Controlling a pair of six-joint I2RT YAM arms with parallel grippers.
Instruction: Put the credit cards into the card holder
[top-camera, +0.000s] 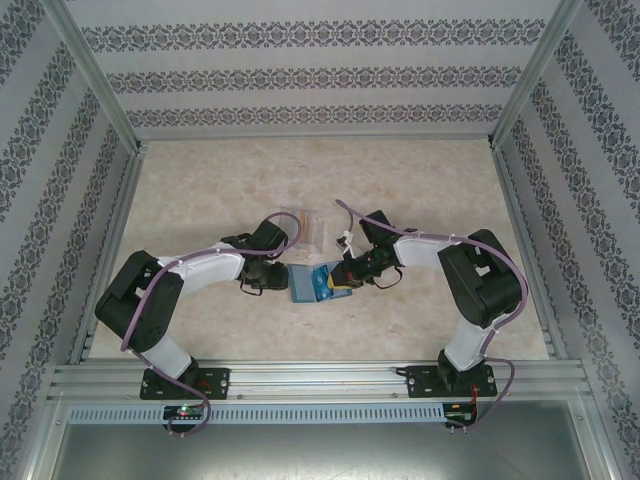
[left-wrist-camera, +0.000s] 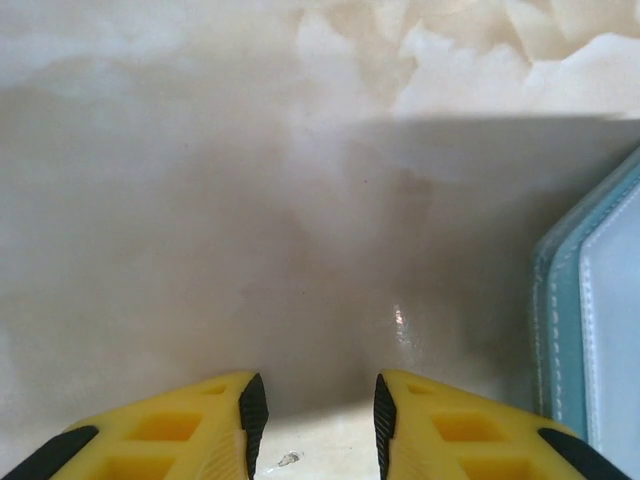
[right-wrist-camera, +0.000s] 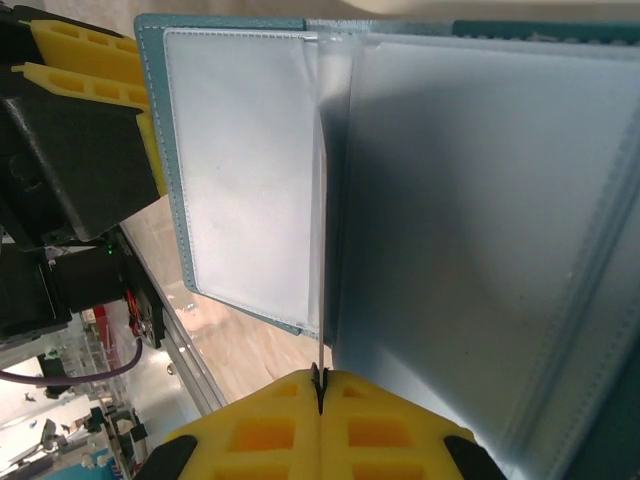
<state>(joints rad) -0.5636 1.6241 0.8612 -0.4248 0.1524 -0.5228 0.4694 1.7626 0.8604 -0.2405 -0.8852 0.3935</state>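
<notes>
Worktop (top-camera: 420, 180): pale marbled surface, walled in by patterned panels.

Left arm (top-camera: 200, 270) and right arm (top-camera: 440, 250) both fold inward and meet mid-worktop.

Card holder (top-camera: 303, 284): teal, lying open flat between the two wrists, nearer the arms' bases than the clear case (top-camera: 305, 225), which sits just beyond it on the far side. The case shows an orange strip down its middle; whether that is cards, cannot tell.

Top view gives the layout but not the jaws. The wrist views supply those.

Right gripper (right-wrist-camera: 320, 385): its own camera shows the open holder from close up, with pale grey-blue pockets and a stitched teal border. Yellow jaws are pressed together, pinching the near edge of one thin blue card, which stands up along the fold. The other gripper's yellow fingers (right-wrist-camera: 85, 60) appear at the holder's left edge.

Left gripper (left-wrist-camera: 318, 400): jaws spread partway, with bare worktop in the gap and nothing held. The holder's stitched edge lies just right of the right-hand finger; contact cannot be judged.
</notes>
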